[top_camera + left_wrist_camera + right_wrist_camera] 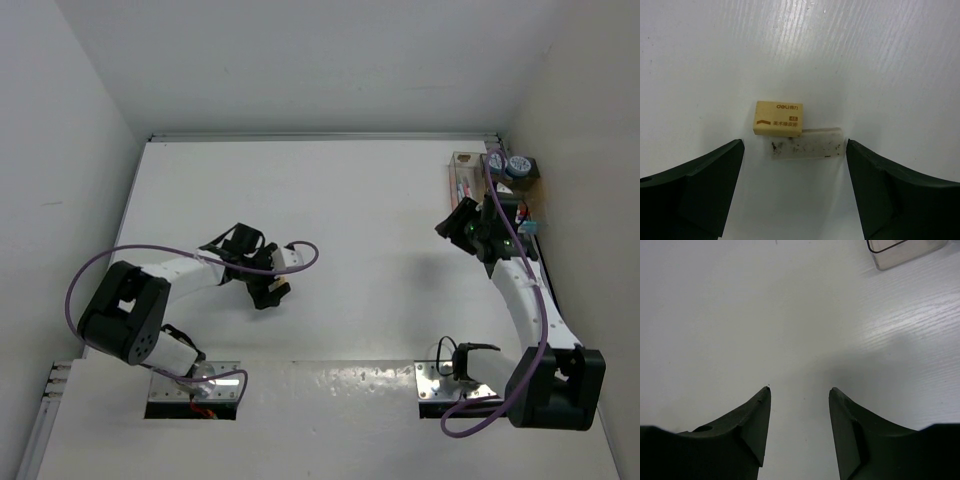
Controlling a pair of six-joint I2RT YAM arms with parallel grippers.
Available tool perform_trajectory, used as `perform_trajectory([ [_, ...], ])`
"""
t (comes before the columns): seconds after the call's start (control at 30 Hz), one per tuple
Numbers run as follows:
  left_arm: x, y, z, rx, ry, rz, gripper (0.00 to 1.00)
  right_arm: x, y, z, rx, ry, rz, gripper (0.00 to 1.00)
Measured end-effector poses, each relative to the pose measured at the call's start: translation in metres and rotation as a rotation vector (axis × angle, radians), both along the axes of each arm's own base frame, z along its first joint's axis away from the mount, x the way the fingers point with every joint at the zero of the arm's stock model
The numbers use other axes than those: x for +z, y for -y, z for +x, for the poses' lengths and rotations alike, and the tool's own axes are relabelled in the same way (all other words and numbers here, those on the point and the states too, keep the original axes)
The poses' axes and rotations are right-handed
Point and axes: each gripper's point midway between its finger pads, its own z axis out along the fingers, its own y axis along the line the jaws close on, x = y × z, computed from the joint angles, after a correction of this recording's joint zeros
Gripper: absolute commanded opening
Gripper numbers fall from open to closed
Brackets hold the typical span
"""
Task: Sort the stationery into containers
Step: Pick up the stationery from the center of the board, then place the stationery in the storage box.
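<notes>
Two erasers lie touching on the white table point(880, 60): a tan Deli eraser point(778, 118) and a smudged white eraser point(807, 143). The left gripper point(795, 150) is released, its jaws wide on either side of the pair and touching neither. At the far right, the right gripper point(800, 390) hangs released and empty over bare table, near the clear plastic box point(905, 252). Two blue-grey rolls point(508, 165) sit in the adjoining box.

The top view looks down from behind both arms point(520, 290); each wrist view looks closely past its fingers point(705, 185) at the shared table point(350, 250).
</notes>
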Motion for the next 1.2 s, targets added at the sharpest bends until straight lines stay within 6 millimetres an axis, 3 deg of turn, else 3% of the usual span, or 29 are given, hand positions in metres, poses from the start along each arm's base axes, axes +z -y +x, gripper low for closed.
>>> perform_trajectory([
  [0.1, 0.000, 0.000, 0.002, 0.004, 0.006, 0.003, 0.83, -0.001, 0.000, 0.000, 0.001, -0.004, 0.001, 0.50],
  [0.33, -0.001, 0.002, 0.004, -0.003, 0.012, 0.012, 0.57, -0.003, -0.004, 0.000, 0.020, -0.009, 0.004, 0.51],
  [0.5, 0.000, 0.001, 0.003, -0.011, 0.011, 0.022, 0.48, -0.002, -0.017, -0.002, 0.071, -0.007, 0.022, 0.50],
  [0.7, 0.012, -0.011, -0.002, -0.030, 0.035, 0.052, 0.46, -0.002, -0.042, -0.007, 0.169, -0.018, 0.073, 0.50],
  [0.9, 0.058, -0.019, 0.016, -0.016, 0.165, 0.012, 0.45, -0.003, -0.080, -0.016, 0.278, -0.042, 0.140, 0.48],
  [1.07, 0.111, 0.001, 0.033, -0.008, 0.256, -0.126, 0.45, 0.011, -0.102, -0.011, 0.301, -0.066, 0.259, 0.45],
  [1.2, 0.155, 0.025, 0.042, 0.012, 0.290, -0.267, 0.45, 0.040, -0.127, 0.006, 0.321, -0.060, 0.396, 0.43],
])
